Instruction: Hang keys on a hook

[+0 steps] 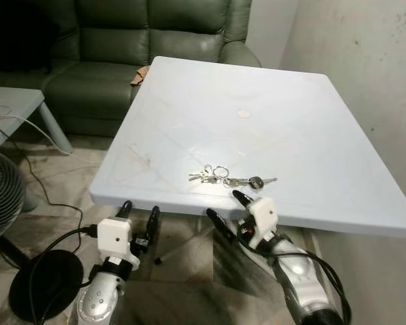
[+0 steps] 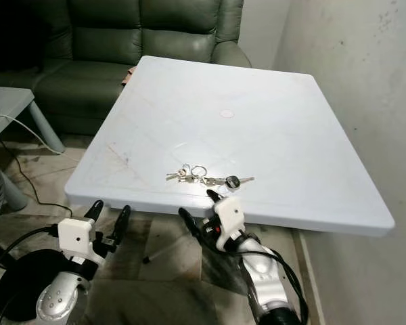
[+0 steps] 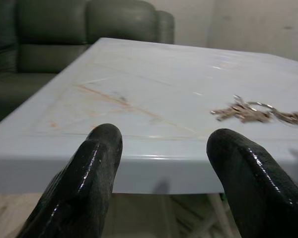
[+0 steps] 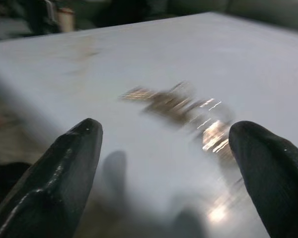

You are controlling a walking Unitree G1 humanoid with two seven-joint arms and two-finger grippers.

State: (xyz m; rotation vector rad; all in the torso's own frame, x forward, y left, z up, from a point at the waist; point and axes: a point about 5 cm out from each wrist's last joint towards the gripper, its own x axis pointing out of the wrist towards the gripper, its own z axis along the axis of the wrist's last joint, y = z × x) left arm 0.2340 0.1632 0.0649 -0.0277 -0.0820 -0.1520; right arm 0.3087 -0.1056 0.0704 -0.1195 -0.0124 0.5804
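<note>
From the left eye, a pale blue table (image 1: 304, 122) takes up the middle of the scene, with a bunch of keys (image 1: 229, 177) lying flat near its front edge, at about 6 o'clock from the small round mark (image 1: 243, 114) at the tabletop's centre. The right gripper (image 1: 227, 212) sits just below that edge at 6 o'clock from the keys, fingers spread, one fingertip (image 1: 239, 197) reaching up to the table rim while the other hangs lower. The left gripper (image 1: 139, 215) hovers under the front left corner, at about 8 o'clock from the keys, its fingers parted and holding nothing. A dark green sofa (image 1: 122, 54) stands at 11 o'clock beyond the table, a fan with a round black base (image 1: 44, 283) at 8 o'clock on the floor, and a bare wall (image 1: 365, 61) runs along the 3 o'clock side.

The right eye gives the same layout: keys (image 2: 204, 176) near the front edge, right gripper (image 2: 199, 207) just beneath them.

The left wrist camera looks between two spread black fingers (image 3: 89, 183) at the table's front rim (image 3: 154, 166); the keys (image 3: 253, 111) lie on the top, off toward the right-hand finger's side.

The right wrist picture is blurred. Its two fingers (image 4: 59, 173) stand wide apart, and the keys (image 4: 184, 111) glint on the tabletop between and beyond them, untouched.
</note>
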